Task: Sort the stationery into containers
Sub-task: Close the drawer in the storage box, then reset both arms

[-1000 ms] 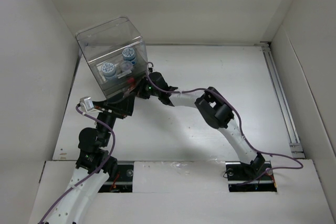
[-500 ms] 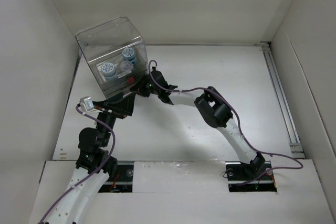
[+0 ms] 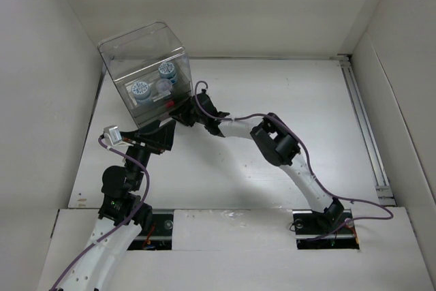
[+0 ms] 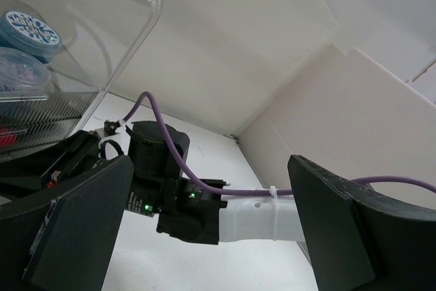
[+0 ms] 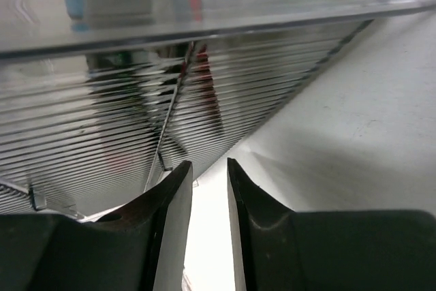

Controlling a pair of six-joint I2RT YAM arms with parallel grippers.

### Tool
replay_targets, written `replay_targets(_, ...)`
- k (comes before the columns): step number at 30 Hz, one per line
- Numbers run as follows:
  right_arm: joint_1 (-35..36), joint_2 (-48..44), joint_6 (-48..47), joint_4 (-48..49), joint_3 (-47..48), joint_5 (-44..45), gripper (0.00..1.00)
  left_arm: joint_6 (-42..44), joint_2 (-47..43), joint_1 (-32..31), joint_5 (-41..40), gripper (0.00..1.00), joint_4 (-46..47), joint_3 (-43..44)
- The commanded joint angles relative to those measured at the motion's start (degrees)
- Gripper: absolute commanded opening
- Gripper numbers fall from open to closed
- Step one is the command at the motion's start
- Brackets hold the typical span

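Observation:
The clear organiser box [image 3: 145,66] stands at the far left and holds blue-and-white tubs [image 3: 139,90]; one tub also shows in the left wrist view [image 4: 27,25]. Red pens [image 5: 201,66] show blurred through its ribbed drawer front [image 5: 122,134]. My right gripper [image 3: 177,108] is at the foot of the box's front. Its jaws [image 5: 209,163] are nearly shut with a narrow gap and nothing between them. My left gripper [image 3: 158,135] is wide open and empty just in front of the box, below the right wrist [image 4: 170,182]. The dark marker is not visible.
White walls enclose the table on the left, back and right. A metal rail [image 3: 364,120] runs along the right side. The right arm's purple cable [image 3: 245,117] loops over its forearm. The box wall [image 4: 129,52] fills the upper left of the left wrist view.
My right gripper has moved a little to the right. The left arm and the box have not moved.

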Motion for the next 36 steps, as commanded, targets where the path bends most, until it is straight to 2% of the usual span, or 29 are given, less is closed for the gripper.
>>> replay_targets(1,0.1,0.5,2.7,2.9,3.0,2.2,0.33,0.3,-0.2,-0.2,0.2,0.97,2.8,-0.2)
replay_targets(8,0.1,0.5,3.9,4.6,3.0,2.2,0.44,0.3,-0.2,-0.2,0.2,0.97,2.8,-0.2)
replay_targets(10,0.1,0.5,3.9,6.0,2.3,2.2,0.51,0.3,-0.2,-0.2,0.2,0.97,2.8,-0.2)
replay_targets(14,0.1,0.5,3.9,6.6,1.7,1.6,0.53,0.3,-0.2,-0.2,0.2,0.97,2.8,-0.2)
replay_targets(19,0.1,-5.5,3.9,12.2,-9.6,-0.8,0.53,0.3,-0.2,-0.2,0.2,0.97,2.8,-0.2)
replay_targets(22,0.1,-11.2,2.7,14.4,-17.5,-2.4,0.55,0.3,-0.2,-0.2,0.2,0.97,2.3,-0.2)
replay_targets(28,0.1,-25.4,-3.5,14.4,-31.6,-2.7,0.69,0.3,-0.2,-0.2,-0.9,0.97,1.2,0.3)
replay_targets(29,0.1,-27.6,-4.5,13.8,-33.8,-1.8,0.78,0.3,0.3,-0.2,-1.4,0.97,1.2,0.3)
replay_targets(30,0.1,-31.6,-6.2,11.0,-37.0,-0.6,1.0,0.3,0.3,-0.2,-1.4,0.97,1.2,0.3)
replay_targets(36,0.1,-46.7,-12.0,-2.3,-46.1,10.6,1.0,-1.0,3.2,-0.2,-5.2,1.0,1.7,0.3)
